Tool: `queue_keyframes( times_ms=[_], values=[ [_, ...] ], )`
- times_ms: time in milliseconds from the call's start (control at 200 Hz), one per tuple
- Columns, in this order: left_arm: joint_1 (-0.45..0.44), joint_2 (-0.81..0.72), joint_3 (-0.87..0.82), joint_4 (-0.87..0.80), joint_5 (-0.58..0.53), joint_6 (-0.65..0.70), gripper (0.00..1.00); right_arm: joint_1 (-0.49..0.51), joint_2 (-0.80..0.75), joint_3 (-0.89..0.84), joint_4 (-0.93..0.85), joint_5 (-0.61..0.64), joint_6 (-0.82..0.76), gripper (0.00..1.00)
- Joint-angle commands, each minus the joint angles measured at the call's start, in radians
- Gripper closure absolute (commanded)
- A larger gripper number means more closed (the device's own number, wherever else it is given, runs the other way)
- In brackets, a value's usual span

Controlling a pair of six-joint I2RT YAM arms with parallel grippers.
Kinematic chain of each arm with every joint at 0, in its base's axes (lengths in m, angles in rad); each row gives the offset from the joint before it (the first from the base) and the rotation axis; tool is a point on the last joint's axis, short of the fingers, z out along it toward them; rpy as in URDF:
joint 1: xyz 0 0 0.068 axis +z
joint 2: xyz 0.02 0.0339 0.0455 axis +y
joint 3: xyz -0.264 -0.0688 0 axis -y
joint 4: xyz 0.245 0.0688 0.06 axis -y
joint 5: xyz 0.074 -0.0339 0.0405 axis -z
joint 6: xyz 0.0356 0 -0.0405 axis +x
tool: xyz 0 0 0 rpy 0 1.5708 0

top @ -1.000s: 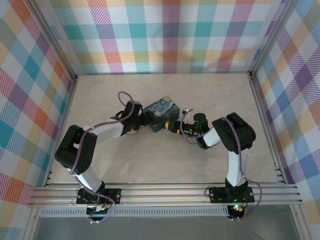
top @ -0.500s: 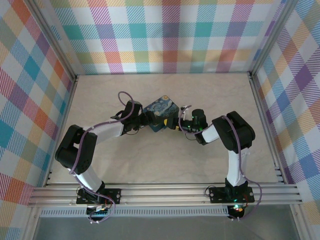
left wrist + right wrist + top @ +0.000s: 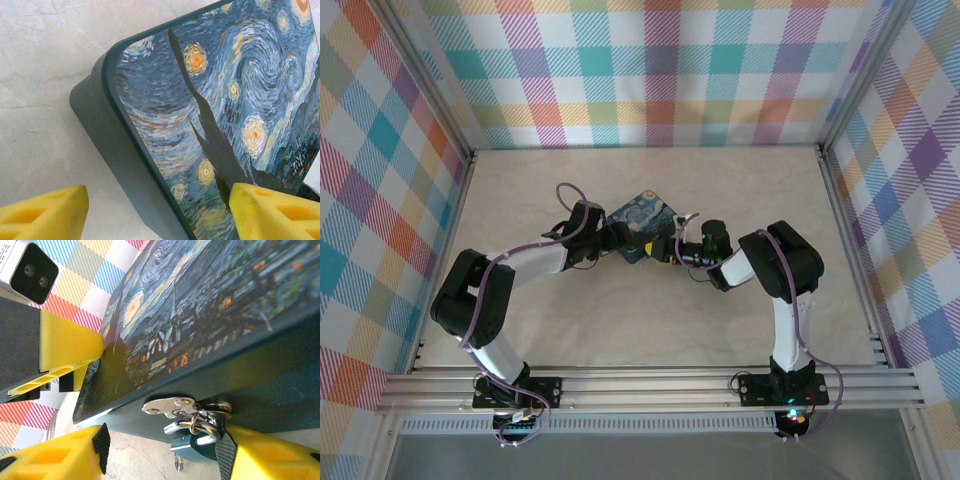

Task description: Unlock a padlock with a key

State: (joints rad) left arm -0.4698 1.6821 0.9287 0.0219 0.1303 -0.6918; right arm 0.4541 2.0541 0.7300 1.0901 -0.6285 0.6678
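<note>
Above the marbled table (image 3: 620,320), the padlock (image 3: 188,446) sits inside the spread right claw (image 3: 162,450), against the tin (image 3: 200,300).

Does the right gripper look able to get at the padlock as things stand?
Probably yes. The padlock hangs from the tin's hasp, between the right gripper's open fingers, with nothing in front of it. The ring bunched on it may crowd a clean grasp.

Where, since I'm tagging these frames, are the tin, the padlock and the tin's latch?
tin (image 3: 215,85): left wrist view, on the painted lid.
padlock (image 3: 190,446): right wrist view, on its blue body.
latch (image 3: 165,405): right wrist view, on the silvery plate on the tin's side.
</note>
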Motion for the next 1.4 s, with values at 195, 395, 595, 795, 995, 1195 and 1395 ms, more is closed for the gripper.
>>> queue_keyframes(
  times_ms=[195,395,595,795,995,1195,1395],
  values=[
    [-0.027,0.045,-0.020,-0.115,0.000,0.005,0.25,0.008,0.018,-0.024,0.118,-0.010,0.021,0.52],
    [-0.028,0.044,-0.022,-0.115,-0.001,0.005,0.25,0.008,0.018,-0.021,0.132,-0.009,0.025,0.60],
    [-0.029,0.044,-0.021,-0.116,-0.003,0.004,0.25,0.008,0.015,-0.027,0.133,0.001,0.025,0.67],
    [-0.029,0.044,-0.021,-0.116,-0.003,0.003,0.25,0.008,0.010,-0.043,0.139,0.012,0.024,0.74],
    [-0.029,0.044,-0.019,-0.117,-0.004,0.003,0.25,0.008,0.003,-0.055,0.135,0.023,0.022,0.83],
    [-0.029,0.042,-0.017,-0.119,-0.003,0.004,0.25,0.008,-0.002,-0.057,0.130,0.032,0.029,0.95],
    [-0.032,0.029,-0.024,-0.126,-0.013,0.005,0.25,0.008,-0.023,-0.083,0.129,0.069,0.040,1.00]
  ],
)
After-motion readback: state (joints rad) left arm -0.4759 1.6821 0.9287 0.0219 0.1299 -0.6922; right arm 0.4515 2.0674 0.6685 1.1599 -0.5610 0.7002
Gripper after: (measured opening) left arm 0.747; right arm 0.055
